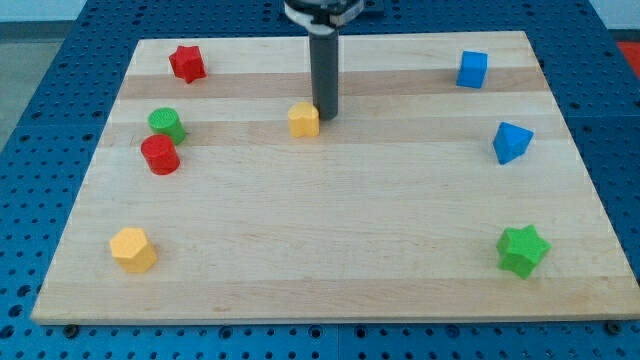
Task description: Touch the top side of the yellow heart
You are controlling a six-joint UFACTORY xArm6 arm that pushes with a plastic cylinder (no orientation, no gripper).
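Note:
The yellow heart (304,119) lies on the wooden board (330,220), above the middle. My dark rod comes down from the view's top and my tip (326,119) rests right against the heart's right side, toward its upper corner. It seems to touch the block.
A red star (187,63) lies at the top left. A green cylinder (167,124) and a red cylinder (160,155) lie at the left. A yellow hexagon (133,249) lies at the bottom left. A blue cube (472,69) and a blue wedge-like block (511,141) lie at the right. A green star (523,249) lies at the bottom right.

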